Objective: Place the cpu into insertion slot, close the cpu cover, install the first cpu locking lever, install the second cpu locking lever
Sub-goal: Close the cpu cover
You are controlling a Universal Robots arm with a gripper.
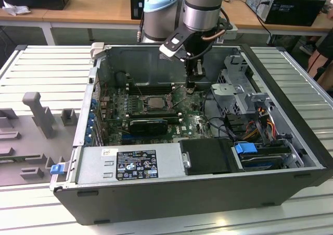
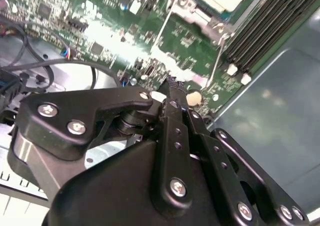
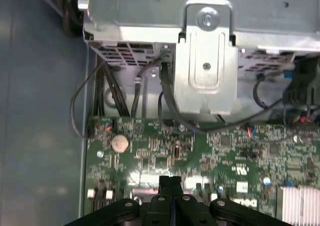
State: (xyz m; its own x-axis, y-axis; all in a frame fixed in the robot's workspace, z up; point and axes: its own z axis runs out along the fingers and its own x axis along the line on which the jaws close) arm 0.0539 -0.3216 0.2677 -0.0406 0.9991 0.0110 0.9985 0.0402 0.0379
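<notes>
Pincer of black metal links (image 1: 191, 85), its tips pressed together and holding nothing, reaches low into an open black computer case (image 1: 208, 193) on the ribbed grey worktop (image 1: 41, 63). The flat silver-grey square cpu (image 1: 155, 100) lies in the silver-rimmed dark insertion slot (image 1: 143, 103), just to the exterior view's left of the pincer. In the second wrist view a thin silver wire locking lever (image 2: 216, 55) slants near the tips. Lever work seems in hand: keep the closed tips squarely on the wire, press steadily, and stay clear of the long black memory sticks (image 2: 270, 25).
</notes>
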